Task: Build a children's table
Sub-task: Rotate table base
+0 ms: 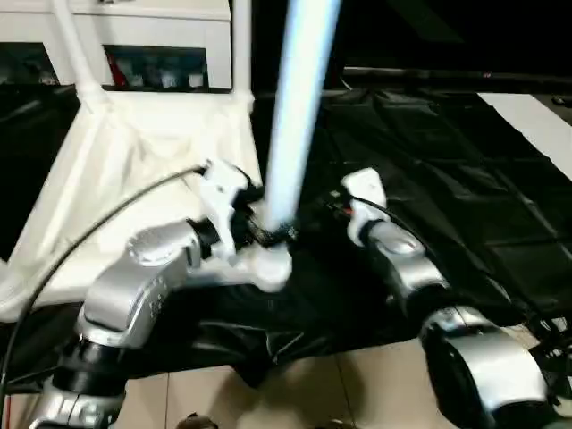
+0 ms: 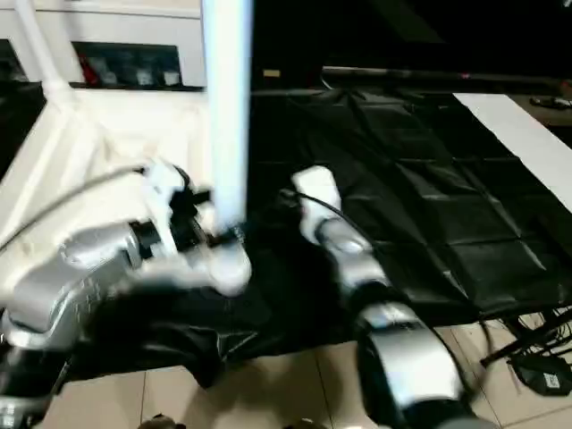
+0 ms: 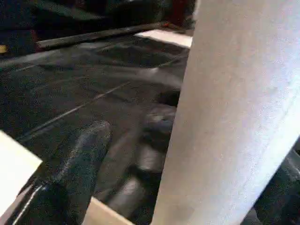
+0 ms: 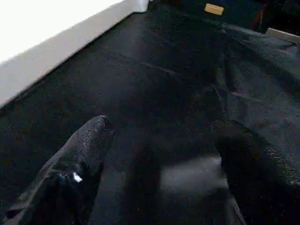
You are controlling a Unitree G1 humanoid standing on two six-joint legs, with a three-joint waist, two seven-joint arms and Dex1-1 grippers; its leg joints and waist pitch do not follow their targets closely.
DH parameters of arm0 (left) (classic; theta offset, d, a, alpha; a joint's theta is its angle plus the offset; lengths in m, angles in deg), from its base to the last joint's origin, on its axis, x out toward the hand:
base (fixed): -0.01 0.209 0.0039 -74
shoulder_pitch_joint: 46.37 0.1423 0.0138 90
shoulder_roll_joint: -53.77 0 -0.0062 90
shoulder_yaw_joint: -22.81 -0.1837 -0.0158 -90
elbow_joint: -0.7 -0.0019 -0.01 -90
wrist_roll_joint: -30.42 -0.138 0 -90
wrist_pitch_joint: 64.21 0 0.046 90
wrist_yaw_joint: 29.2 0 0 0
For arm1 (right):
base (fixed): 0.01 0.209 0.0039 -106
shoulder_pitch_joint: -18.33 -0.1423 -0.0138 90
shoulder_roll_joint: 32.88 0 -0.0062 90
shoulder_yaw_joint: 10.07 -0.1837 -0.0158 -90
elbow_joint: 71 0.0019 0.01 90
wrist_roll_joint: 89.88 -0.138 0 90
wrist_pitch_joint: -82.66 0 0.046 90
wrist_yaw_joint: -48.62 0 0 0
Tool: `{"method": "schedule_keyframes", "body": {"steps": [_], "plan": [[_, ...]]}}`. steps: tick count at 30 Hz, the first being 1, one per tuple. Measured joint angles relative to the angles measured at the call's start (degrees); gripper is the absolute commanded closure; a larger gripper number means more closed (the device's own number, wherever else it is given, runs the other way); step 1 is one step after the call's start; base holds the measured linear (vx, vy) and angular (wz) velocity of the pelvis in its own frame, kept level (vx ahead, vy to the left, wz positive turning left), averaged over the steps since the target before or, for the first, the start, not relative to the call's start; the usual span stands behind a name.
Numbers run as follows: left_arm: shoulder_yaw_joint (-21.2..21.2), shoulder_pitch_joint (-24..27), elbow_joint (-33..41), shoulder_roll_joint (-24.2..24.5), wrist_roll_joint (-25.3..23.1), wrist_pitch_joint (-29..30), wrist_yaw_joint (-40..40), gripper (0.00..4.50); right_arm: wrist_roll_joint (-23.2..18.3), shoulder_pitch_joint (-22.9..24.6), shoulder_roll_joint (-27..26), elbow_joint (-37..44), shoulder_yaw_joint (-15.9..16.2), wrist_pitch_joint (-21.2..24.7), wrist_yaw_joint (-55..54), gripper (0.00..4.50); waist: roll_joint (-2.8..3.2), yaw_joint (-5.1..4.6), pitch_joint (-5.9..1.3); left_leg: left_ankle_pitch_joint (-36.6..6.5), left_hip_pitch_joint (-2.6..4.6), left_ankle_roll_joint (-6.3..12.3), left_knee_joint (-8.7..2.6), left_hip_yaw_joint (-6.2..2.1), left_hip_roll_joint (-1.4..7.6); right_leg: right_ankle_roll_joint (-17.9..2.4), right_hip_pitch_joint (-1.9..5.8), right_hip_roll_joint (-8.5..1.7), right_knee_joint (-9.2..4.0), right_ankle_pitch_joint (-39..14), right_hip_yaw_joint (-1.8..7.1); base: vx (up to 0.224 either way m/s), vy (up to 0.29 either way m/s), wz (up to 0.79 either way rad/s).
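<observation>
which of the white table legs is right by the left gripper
The near leg, standing upright in the tabletop's closest corner socket, between the left gripper's fingers. The other two stand at the far corners.

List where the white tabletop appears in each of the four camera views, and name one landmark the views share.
Left eye view: tabletop fills the left, underside up.
Right eye view: tabletop on the left again.
Left wrist view: white corner at lower left, probably its edge.
Right wrist view: its white edge runs across the upper left.
Shared landmark: the black sheet beside it.
</observation>
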Motion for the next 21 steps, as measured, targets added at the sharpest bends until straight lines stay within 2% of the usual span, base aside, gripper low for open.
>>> {"method": "schedule_keyframes", "body": {"steps": [6, 10, 12, 13, 14, 16, 17, 21], "plan": [[0.76, 0.35, -2.52, -3.42, -1.01, -2.23, 2.75, 0.05, -3.86, 11.51, 2.01, 18.4, -0.87, 6.47, 4.11, 0.71, 1.07, 0.22, -0.11, 0.01, 0.05, 0.02, 0.0, -0.06, 0.01, 0.03, 0.13, 0.05, -0.09, 0.04, -0.02, 0.0, 0.0, 0.0], [2.42, 4.47, -1.09, -4.58, -0.42, -4.01, 4.18, 0.05, -5.98, 18.31, 2.5, 30.51, -0.93, 11.04, 4.9, 0.71, 1.85, -0.15, -0.26, 0.01, 0.14, 0.01, -0.31, -0.23, 0.08, 0.03, 0.25, 0.44, -0.87, 0.47, 0.03, 0.0, 0.0, 0.0], [3.99, 8.01, 1.34, -5.2, 1.25, -3.87, 4.27, 0.05, -7.21, 21.83, 2.41, 37.06, -0.93, 14.28, 4.84, 0.71, 1.91, -0.11, -0.25, 0.01, 0.12, 0.01, -0.34, -0.47, 0.11, 0.02, 0.25, 0.67, -1.01, 0.51, 0.12, 0.0, 0.0, 0.0], [5.05, 10.02, 3.19, -5.97, 2.28, -3.78, 4.43, 0.05, -7.94, 23.9, 2.34, 41.08, -0.94, 16.84, 4.7, 0.71, 2.0, -0.02, -0.24, 0.01, 0.06, 0.01, -0.35, -0.53, 0.13, 0.02, 0.25, 0.71, -1.12, 0.51, 0.11, 0.0, 0.0, 0.0], [6.52, 14.31, 7.36, -7.41, 3.19, -4.9, 5.57, 0.05, -9.73, 27.79, 1.74, 48.69, -1.04, 21.35, 4.23, 0.71, 2.17, -0.04, -0.28, 0.0, 0.07, 0.01, -0.51, -0.55, 0.14, 0.03, 0.33, 0.75, -1.4, 0.53, 0.12, 0.0, 0.0, 0.0], [7.02, 19.14, 11.47, -8.77, 3.05, -6.94, 7.51, 0.05, -11.44, 31.21, 0.82, 54.82, -1.1, 25.84, 3.05, 0.71, 2.17, -0.09, -0.32, -0.02, 0.08, 0.06, -0.62, -0.55, 0.14, 0.08, 0.42, 0.79, -1.69, 0.56, 0.11, 0.0, 0.0, 0.0], [6.98, 20.68, 12.99, -9.24, 2.69, -7.5, 8.99, 0.05, -11.82, 31.69, 0.66, 56.71, -1.06, 27.77, 2.34, 0.71, 2.08, -0.09, -0.3, -0.02, 0.05, 0.06, -0.62, -0.54, 0.13, 0.11, 0.41, 0.8, -1.77, 0.64, 0.11, 0.0, 0.0, 0.0], [7.95, 24.71, 16.97, -9.93, -1.06, -8.15, 15.0, 0.05, -12.45, 31.71, 0.64, 61.81, -0.88, 30.83, 1.29, 0.71, 1.89, -0.17, -0.39, -0.02, 0.23, 0.05, -0.63, -0.51, 0.11, 0.49, 0.52, 0.79, -1.83, 0.59, 0.17, 0.0, 0.0, 0.0]]}}
